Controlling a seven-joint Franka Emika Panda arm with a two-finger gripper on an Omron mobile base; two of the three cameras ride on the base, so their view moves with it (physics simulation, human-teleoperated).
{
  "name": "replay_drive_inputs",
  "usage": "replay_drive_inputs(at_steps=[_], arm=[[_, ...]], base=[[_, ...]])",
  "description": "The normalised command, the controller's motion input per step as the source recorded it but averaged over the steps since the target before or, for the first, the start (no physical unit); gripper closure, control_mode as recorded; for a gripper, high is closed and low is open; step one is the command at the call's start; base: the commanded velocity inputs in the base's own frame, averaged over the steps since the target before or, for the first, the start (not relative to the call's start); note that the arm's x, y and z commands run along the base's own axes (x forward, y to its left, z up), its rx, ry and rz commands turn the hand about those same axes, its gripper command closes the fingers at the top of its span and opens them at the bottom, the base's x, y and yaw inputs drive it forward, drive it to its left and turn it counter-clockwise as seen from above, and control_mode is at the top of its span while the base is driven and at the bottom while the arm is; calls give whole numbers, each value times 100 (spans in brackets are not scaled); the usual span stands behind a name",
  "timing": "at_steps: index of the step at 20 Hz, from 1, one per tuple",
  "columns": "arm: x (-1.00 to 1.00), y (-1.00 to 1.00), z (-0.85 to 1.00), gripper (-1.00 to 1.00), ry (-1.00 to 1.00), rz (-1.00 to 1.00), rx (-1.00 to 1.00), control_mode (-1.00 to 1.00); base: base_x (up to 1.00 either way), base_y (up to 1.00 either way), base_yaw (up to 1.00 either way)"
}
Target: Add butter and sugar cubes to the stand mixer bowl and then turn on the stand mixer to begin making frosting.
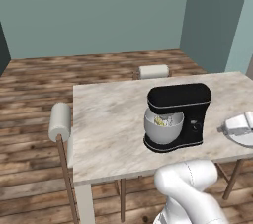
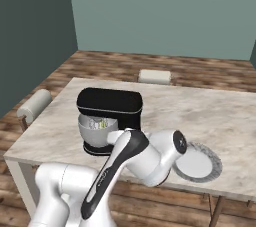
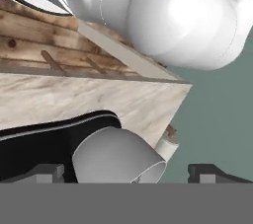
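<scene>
**Bowl loaded, mixer yet to be switched on**

The marble table [image 1: 108, 129] carried everything, with chairs [image 1: 60, 122] tucked in at its left side and far edge. The mixer [image 1: 179, 114] stood near the table's front edge, head down over the bowl [image 1: 162, 130], which sat on the mixer's base. Well to the right lay a shallow plate [image 2: 199, 163] at the front edge; in the left base view the pale gripper hung over it, but the plate was empty.

Inside the bowl, pale-yellow and whitish bits showed under the whisk [image 1: 163, 120]. The yellow was most likely the butter [image 1: 159, 122], the whitish ones perhaps sugar cubes; their number could not be told.

The gripper [image 3: 126, 171] hung to the right of the mixer, away from the bowl, its fingertips [image 3: 47, 171] spread wide with nothing between them.

Judged from this, the adding looked done or nearly so. What was left was the mixer's control, probably the knob [image 1: 196, 126] on its side.
</scene>
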Motion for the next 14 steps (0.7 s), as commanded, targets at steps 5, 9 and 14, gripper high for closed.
replay_drive_inputs(at_steps=[5, 9, 14], arm=[[0, 0, 0, -100, 48, -4, 22, -100], [-6, -11, -4, -100, 43, -11, 34, -100], [0, 0, -18, -100, 26, -14, 21, -100]], base=[[0, 0, 0], [0, 0, 0], [0, 0, 0]])
